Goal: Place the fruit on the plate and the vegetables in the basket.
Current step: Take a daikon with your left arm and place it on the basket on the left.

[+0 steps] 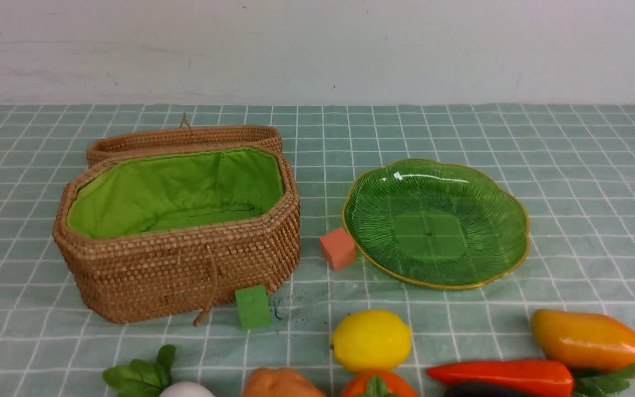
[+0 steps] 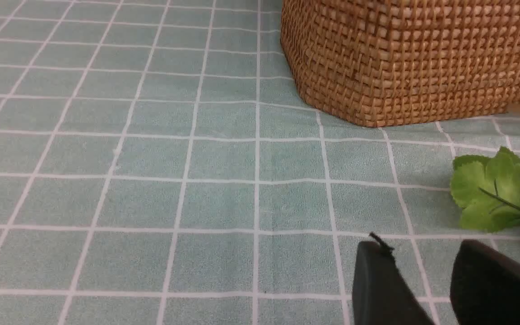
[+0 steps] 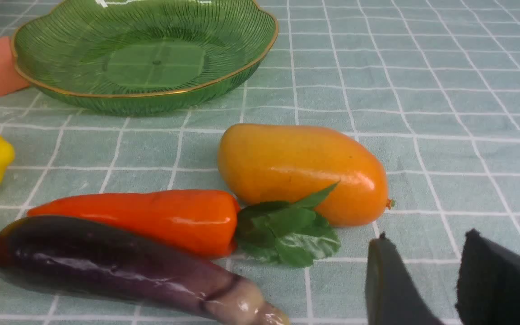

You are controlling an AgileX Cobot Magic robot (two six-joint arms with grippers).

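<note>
The right gripper (image 3: 424, 253) and left gripper (image 2: 420, 257) hover low, jaws apart, empty. On the plate's near side lie mango (image 3: 300, 171), lemon (image 1: 371, 339) and persimmon (image 1: 400, 390), with carrot (image 3: 142, 216) and eggplant (image 3: 106, 266) among them. The plate (image 1: 361, 193) is bare; the basket (image 1: 185, 275) stands open to its left. Best pinch the mango across its narrow width, clear of the carrot's leaves, then lift straight up.

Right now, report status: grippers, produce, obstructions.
Left gripper, right gripper open, empty. Plate and basket hold nothing; lemon, mango, carrot, eggplant not yet sorted. Pink cube beside plate, green cube against basket front.
</note>
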